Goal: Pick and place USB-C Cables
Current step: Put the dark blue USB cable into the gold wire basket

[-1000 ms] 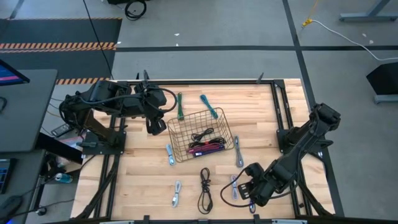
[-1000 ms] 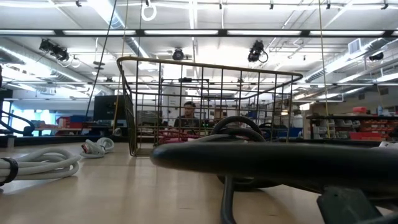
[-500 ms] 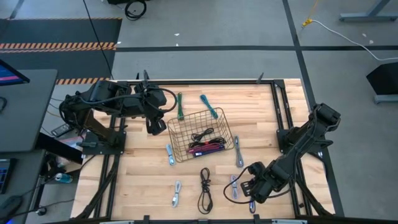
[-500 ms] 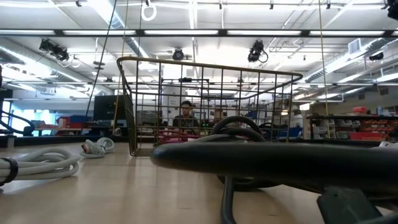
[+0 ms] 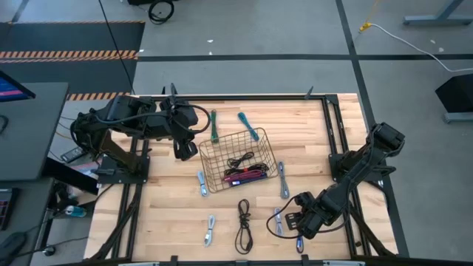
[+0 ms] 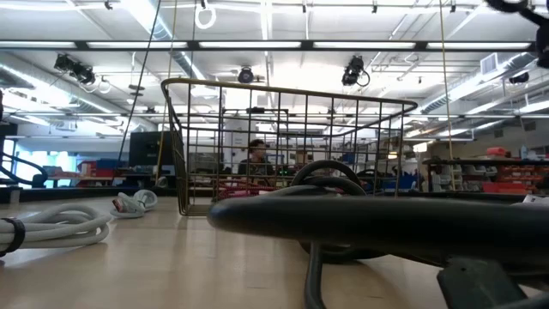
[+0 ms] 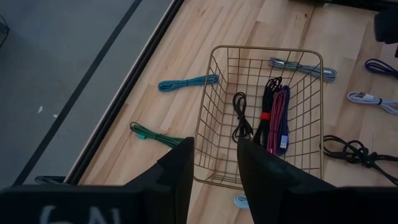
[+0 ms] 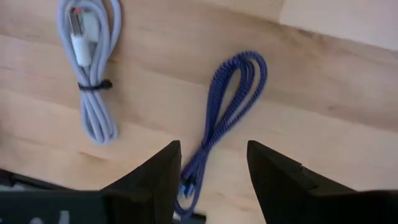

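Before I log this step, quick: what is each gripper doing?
Left gripper: open, empty, above the wire basket.
Right gripper: open, empty, over the blue-purple cable.

a pale wooden table (image 5: 170, 207) carries a wire basket (image 5: 238, 159) at its middle, with loose cable bundles around it: green (image 5: 214, 126), teal (image 5: 248, 126), black (image 5: 243, 226), pale grey (image 5: 210, 230).

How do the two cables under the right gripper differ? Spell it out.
The grey cable is pale and smooth; the purple cable is dark and braided. The grey cable is cinched by a dark tie at its middle; the purple cable shows none. The purple cable reaches between the open right gripper's fingers; the grey cable lies off to one side. Both are folded into long loops on the table.
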`<state>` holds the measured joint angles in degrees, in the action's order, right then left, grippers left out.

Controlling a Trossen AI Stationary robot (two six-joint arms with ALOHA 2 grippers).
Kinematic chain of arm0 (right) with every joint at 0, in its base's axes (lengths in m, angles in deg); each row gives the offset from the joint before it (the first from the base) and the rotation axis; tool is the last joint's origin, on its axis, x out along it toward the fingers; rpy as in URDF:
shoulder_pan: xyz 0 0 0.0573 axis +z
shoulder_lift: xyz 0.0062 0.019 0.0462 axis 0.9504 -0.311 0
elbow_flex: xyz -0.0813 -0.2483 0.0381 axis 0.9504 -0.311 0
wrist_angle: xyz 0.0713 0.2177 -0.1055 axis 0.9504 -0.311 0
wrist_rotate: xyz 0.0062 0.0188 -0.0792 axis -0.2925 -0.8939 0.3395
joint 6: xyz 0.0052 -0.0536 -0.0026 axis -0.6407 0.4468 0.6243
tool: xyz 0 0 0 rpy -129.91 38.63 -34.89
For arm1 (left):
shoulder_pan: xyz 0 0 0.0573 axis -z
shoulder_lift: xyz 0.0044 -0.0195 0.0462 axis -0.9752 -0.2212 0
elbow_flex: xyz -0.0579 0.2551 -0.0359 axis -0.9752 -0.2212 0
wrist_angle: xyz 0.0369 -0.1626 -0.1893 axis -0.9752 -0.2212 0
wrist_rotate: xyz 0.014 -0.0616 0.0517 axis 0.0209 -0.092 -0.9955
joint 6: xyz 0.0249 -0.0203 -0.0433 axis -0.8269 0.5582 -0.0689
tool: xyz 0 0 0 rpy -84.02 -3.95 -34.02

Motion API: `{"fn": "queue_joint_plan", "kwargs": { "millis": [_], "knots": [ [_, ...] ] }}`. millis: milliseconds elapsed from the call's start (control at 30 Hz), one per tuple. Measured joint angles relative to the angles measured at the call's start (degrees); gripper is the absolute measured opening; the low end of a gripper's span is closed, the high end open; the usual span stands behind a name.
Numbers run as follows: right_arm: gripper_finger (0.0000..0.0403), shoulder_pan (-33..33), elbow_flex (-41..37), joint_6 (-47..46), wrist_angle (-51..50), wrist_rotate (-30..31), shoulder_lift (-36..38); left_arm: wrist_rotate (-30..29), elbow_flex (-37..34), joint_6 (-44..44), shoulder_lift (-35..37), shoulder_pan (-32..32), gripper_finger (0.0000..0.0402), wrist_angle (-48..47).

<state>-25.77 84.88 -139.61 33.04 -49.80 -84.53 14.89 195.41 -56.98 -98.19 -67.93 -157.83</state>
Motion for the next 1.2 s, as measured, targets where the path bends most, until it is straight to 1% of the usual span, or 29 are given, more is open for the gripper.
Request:
{"fn": "queue_joint_plan", "kwargs": {
  "millis": [133, 433, 600, 700, 767, 833, 900, 1000, 1033, 1200],
  "knots": [
    [0.0191, 0.01, -1.63, -0.03, 1.68, 1.74, 0.0, 0.0, 0.0, -0.01, 0.0, 0.0, 0.013, 0.0],
    [0.0191, 0.02, -5.43, -0.05, 3.66, 2.04, 0.0, 0.0, 0.0, -0.02, 0.0, -0.01, 0.013, 0.0],
    [0.0189, 0.0, -8.06, -1.76, 7.79, 6.7, 0.0, 0.0, 0.0, -0.01, 0.0, -0.01, 0.013, 0.0],
    [0.0182, -0.13, -9.35, -2.04, 9.58, 6.84, 0.04, 0.0, 0.0, -0.01, 0.0, 0.0, 0.013, 0.0],
    [0.0169, -0.15, -9.89, -2.5, 10.09, 6.33, 0.16, 0.0, 0.0, 0.0, 0.0, -0.01, 0.013, 0.0],
    [0.0144, -0.15, -10.27, -2.55, 10.18, 5.34, 0.22, 0.0, 0.0, 0.02, 0.0, 0.01, 0.013, 0.0],
    [0.0106, -0.15, -10.4, -2.55, 9.96, 4.66, 0.24, 0.0, 0.0, 0.02, 0.0, 0.0, 0.013, 0.01],
    [0.0032, -0.15, -10.46, -2.44, 9.68, 4.42, 0.24, 0.0, 0.0, 0.02, 0.0, 0.0, 0.013, 0.0],
    [0.0019, -0.15, -10.44, -2.17, 9.8, 4.46, 0.2, 0.0, 0.0, 0.02, 0.0, -0.01, 0.013, 0.0],
    [0.0008, -0.15, -9.79, -0.98, 10.46, 4.57, -0.01, 0.0, 0.0, 0.02, 0.0, 0.01, 0.013, 0.0]
  ]
}}
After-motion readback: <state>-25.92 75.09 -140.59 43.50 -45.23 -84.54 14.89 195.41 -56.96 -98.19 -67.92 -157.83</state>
